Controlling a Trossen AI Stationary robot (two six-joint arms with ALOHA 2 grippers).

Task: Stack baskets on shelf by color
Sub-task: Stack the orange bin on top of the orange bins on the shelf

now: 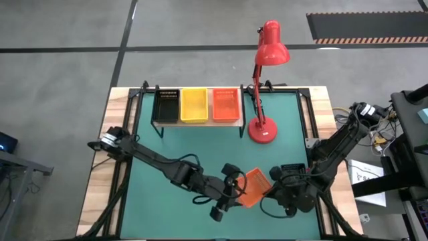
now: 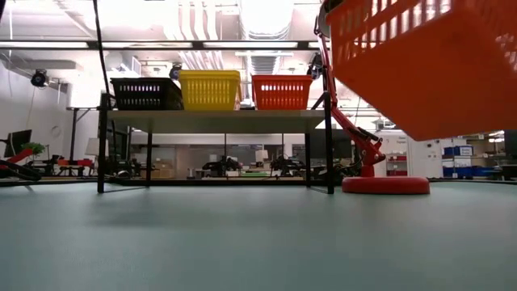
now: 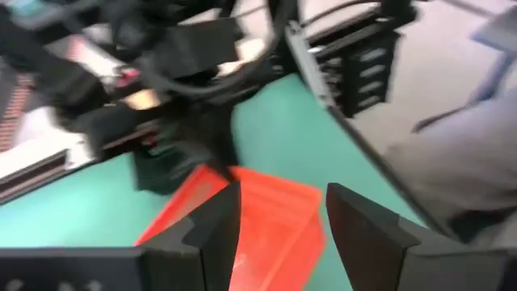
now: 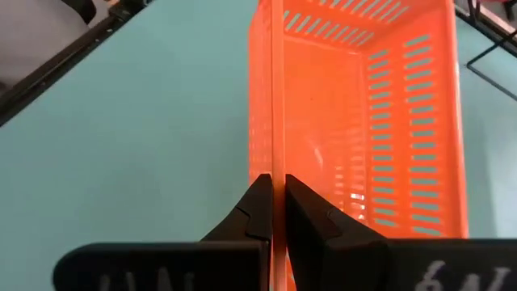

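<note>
An orange-red mesh basket (image 1: 254, 188) hangs in the air over the near middle of the green table, shown large at the upper right of the low view (image 2: 412, 56). My right gripper (image 1: 271, 182) is shut on it. My left gripper (image 1: 235, 189) is open at the basket's left side, and in the left wrist view its fingers (image 3: 218, 222) frame the basket (image 3: 266, 210). The light-wood shelf (image 1: 198, 124) at the far side carries a black basket (image 1: 166, 105), a yellow one (image 1: 194, 105) and an orange-red one (image 1: 225, 104) in a row. My right gripper pinches one side wall of the basket (image 4: 277, 162) at its rim, one finger inside the basket and one outside. The wall runs straight away from the fingers. The basket is lifted clear of the table and tilted. I cannot tell whether my left gripper touches the basket.
A red desk lamp stands with its round base (image 1: 262, 131) on the table right of the shelf, its arm leaning over the shelf's right end. Bare green table lies between the shelf and the grippers.
</note>
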